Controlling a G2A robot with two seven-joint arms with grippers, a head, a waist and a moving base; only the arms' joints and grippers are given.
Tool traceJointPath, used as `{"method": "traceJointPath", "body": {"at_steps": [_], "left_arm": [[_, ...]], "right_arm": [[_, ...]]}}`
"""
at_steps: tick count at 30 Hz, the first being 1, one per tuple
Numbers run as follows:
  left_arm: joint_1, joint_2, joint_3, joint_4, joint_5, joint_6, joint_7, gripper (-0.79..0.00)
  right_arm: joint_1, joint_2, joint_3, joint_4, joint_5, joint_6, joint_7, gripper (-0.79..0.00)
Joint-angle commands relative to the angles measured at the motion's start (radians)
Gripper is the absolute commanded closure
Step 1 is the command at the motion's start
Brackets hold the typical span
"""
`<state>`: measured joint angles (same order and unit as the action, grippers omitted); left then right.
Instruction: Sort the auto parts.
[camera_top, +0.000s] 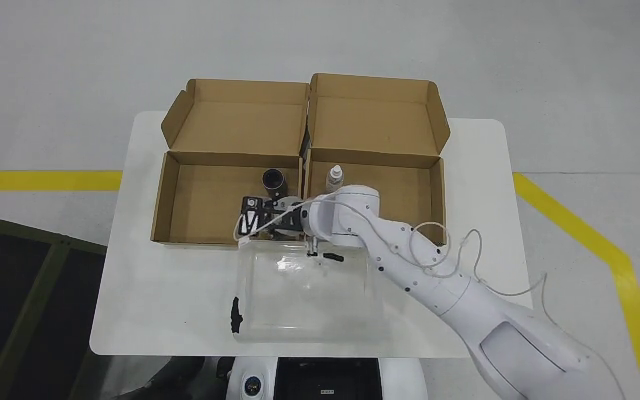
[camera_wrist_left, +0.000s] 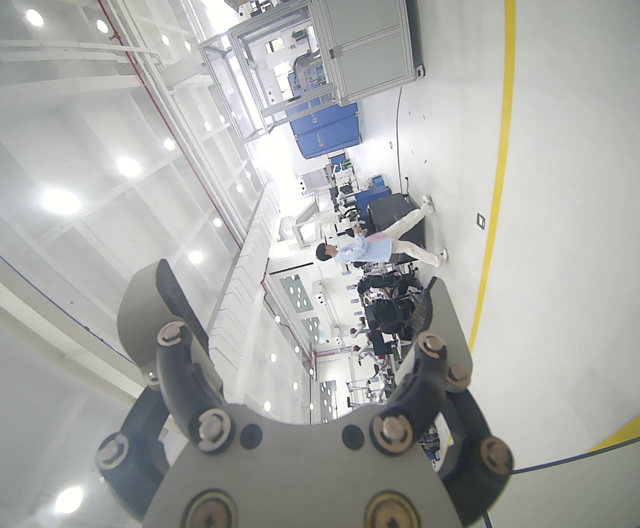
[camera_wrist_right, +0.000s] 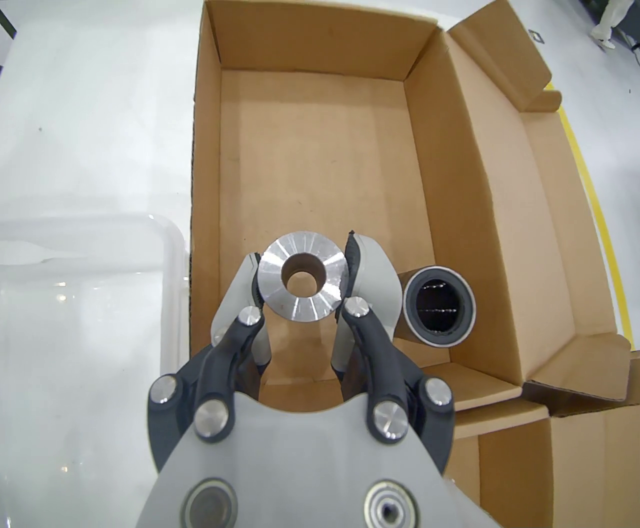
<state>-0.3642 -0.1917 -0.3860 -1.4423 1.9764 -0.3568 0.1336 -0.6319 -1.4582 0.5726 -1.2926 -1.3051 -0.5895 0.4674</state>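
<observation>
White jointed arm (camera_top: 430, 275), thin white cables (camera_top: 470, 240), grey hand (camera_wrist_right: 303, 260), silver screws (camera_wrist_right: 210, 415).

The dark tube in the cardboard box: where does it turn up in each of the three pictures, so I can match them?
Top view: the dark tube sits in the back right corner of the cardboard box on the picture's left.
Left wrist view: this camera faces out into the hall.
Right wrist view: the tube is near the box's side wall, beside the silver ring.
Shared landmark: that cardboard box.
</observation>
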Motion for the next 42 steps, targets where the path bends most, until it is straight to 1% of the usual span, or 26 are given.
{"method": "traceJointPath", "body": {"at_steps": [1,13,14,15,19,27,29,37,42], "left_arm": [[0.0,0.0,0.0,0.0,0.0,0.0,0.0,-0.785],[0.0,0.0,0.0,0.0,0.0,0.0,0.0,-0.785],[0.0,0.0,0.0,0.0,0.0,0.0,0.0,-0.785],[0.0,0.0,0.0,0.0,0.0,0.0,0.0,-0.785],[0.0,0.0,0.0,0.0,0.0,0.0,0.0,-0.785],[0.0,0.0,0.0,0.0,0.0,0.0,0.0,-0.785],[0.0,0.0,0.0,0.0,0.0,0.0,0.0,-0.785],[0.0,0.0,0.0,0.0,0.0,0.0,0.0,-0.785],[0.0,0.0,0.0,0.0,0.0,0.0,0.0,-0.785]], "right_arm": [[0.003,-0.007,-0.01,0.018,-0.01,0.01,0.005,0.0],[0.033,-0.043,-0.034,0.099,-0.04,0.027,0.027,0.0],[0.035,-0.045,-0.035,0.106,-0.043,0.028,0.031,-0.099],[0.036,-0.048,-0.035,0.111,-0.044,0.029,0.032,-0.16],[0.038,-0.055,-0.036,0.124,-0.054,0.033,0.035,-0.231],[0.033,-0.06,-0.025,0.128,-0.079,0.02,0.04,-0.283],[0.028,-0.059,-0.018,0.118,-0.083,0.017,0.037,-0.286],[0.001,-0.049,0.022,0.023,-0.097,-0.001,0.014,-0.32],[-0.011,-0.044,0.047,-0.032,-0.098,-0.014,0.012,-0.32]]}}
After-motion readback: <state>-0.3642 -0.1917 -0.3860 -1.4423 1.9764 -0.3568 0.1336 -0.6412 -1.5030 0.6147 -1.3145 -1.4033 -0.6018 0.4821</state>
